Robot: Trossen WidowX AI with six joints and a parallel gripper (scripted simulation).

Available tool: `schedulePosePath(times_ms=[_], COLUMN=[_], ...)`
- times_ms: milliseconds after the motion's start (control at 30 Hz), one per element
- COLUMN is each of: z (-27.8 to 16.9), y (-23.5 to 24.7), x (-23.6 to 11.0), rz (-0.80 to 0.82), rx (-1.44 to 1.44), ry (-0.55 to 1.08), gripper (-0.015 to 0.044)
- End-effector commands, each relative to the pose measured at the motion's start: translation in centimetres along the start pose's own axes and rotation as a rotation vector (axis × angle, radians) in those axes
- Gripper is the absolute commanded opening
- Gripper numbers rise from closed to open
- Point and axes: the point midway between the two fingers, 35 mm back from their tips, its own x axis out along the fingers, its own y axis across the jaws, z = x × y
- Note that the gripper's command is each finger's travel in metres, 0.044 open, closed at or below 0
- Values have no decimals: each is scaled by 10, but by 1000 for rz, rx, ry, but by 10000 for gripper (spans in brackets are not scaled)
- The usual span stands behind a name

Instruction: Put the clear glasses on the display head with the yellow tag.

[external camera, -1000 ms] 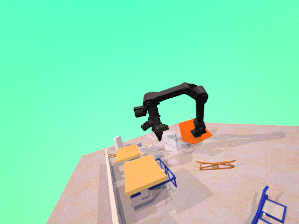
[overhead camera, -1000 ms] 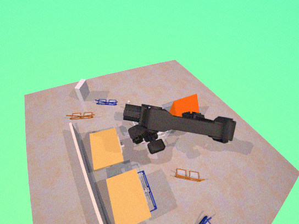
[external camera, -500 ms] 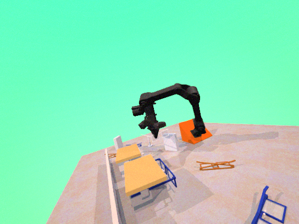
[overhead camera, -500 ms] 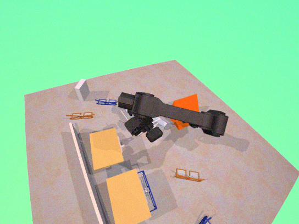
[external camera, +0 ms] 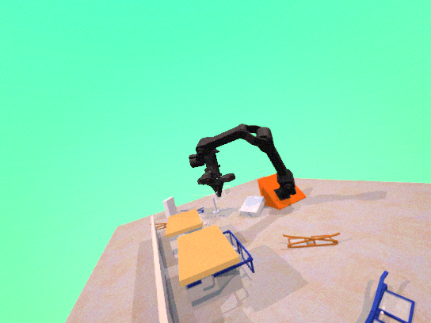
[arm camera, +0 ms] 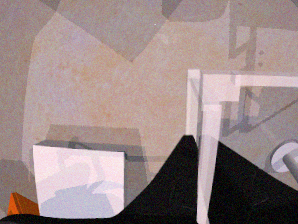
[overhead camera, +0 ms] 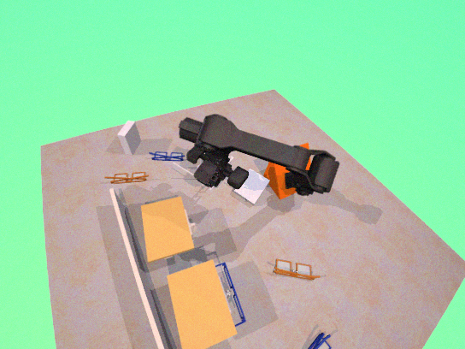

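My gripper (overhead camera: 210, 176) (external camera: 218, 193) (arm camera: 194, 144) is shut on the clear glasses (arm camera: 218, 87) (external camera: 227, 191), gripping the frame at one corner and holding it in the air above the table's far side. The glasses are faint in the top and exterior views. Two display heads with orange-yellow tops stand by a long rail: the rear one (overhead camera: 167, 227) (external camera: 183, 222) is bare, and the front one (overhead camera: 198, 305) (external camera: 206, 253) wears blue glasses (overhead camera: 231, 291) (external camera: 242, 253). I cannot see any yellow tag. The gripper is behind the rear head, apart from it.
A white box (overhead camera: 254, 186) (external camera: 252, 205) (arm camera: 80, 179) and the arm's orange base wedge (overhead camera: 278, 180) (external camera: 273, 194) lie under the arm. A small post stand (external camera: 215, 206) is below the gripper. A white block (overhead camera: 128, 133), blue glasses (overhead camera: 167, 156) and two orange pairs (overhead camera: 126, 177) (overhead camera: 295, 269) lie around.
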Motion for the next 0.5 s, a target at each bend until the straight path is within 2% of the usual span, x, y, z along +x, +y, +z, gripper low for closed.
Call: schedulePosePath(times_ms=[0, 467], z=[-15, -63], y=[-15, -54], x=[0, 5], rz=[-4, 3], rx=[-100, -423], ry=[2, -2], gripper=[0, 0])
